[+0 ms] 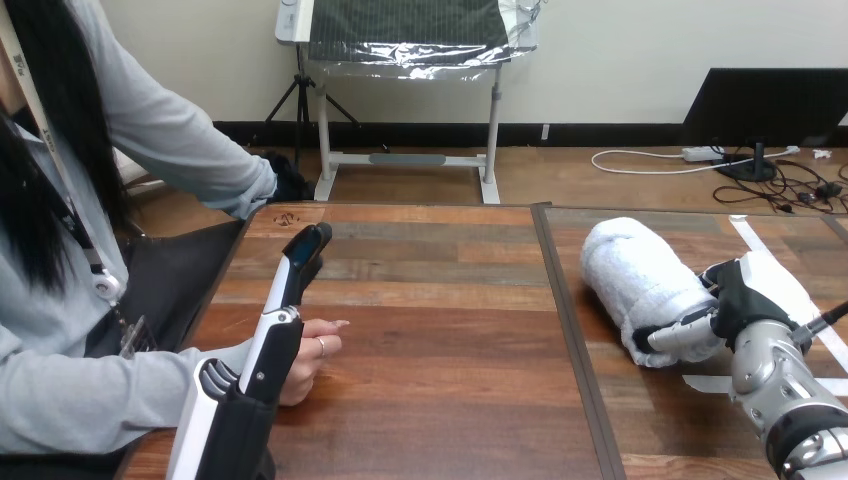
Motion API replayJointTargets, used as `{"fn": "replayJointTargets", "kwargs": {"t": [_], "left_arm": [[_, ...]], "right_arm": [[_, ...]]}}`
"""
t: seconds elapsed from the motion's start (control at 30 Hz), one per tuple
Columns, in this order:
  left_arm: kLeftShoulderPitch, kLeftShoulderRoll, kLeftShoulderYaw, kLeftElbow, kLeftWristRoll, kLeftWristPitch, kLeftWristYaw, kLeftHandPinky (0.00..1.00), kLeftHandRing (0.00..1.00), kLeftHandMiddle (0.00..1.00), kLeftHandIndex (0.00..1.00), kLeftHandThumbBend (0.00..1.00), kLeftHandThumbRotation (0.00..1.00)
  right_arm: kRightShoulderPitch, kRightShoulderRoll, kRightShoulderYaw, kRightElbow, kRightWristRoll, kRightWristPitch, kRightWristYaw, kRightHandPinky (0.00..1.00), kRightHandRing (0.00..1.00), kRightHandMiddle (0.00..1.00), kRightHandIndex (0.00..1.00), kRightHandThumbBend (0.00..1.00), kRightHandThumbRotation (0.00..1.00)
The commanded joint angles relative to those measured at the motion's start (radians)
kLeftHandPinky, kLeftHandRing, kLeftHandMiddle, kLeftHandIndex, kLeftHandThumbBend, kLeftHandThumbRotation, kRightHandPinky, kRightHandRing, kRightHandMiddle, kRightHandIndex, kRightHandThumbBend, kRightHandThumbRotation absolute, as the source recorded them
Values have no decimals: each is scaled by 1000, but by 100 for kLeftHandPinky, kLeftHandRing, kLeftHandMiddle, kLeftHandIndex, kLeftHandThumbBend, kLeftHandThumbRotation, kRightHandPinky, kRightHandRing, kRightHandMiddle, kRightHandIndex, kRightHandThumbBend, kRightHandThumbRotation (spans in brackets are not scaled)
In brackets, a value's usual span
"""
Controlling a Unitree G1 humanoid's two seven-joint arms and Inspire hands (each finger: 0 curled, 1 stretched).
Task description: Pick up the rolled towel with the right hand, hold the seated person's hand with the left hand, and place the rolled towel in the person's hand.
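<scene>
Towel, rolled, lies on the tabletop at the right of the frame, with the right robot hand against its near right end, thumb curled round it in a grip. At lower left, the left robot hand reaches straight-fingered up the frame, its side touching the person's hand, which rests on the wood

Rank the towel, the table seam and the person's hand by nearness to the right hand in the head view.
1. The towel, at right, gripped by the right hand.
2. The table seam, in the middle.
3. The person's hand, far left.
</scene>
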Motion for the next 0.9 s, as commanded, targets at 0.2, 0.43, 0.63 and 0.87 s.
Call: {"fn": "replayJointTargets", "kwargs": {"t": [0.2,0.43,0.63,0.87], "left_arm": [[-31,-22,20,-14,-4,-18,-1,93,100,100,98,100,60],[-37,-29,44,-26,24,-6,-5,95,100,100,98,100,62],[-51,-19,33,-2,12,-21,-9,94,100,100,98,100,63],[-65,-37,75,17,57,-36,-2,91,99,100,98,100,66]], "right_arm": [[-6,13,-14,-22,19,-64,-47,51,60,62,51,86,0],[6,20,-45,-28,53,-136,-88,49,55,56,50,88,0],[17,25,-56,-33,61,-204,-122,48,51,52,48,89,0],[32,30,-60,-39,66,-288,-159,47,49,50,47,89,0]]}}
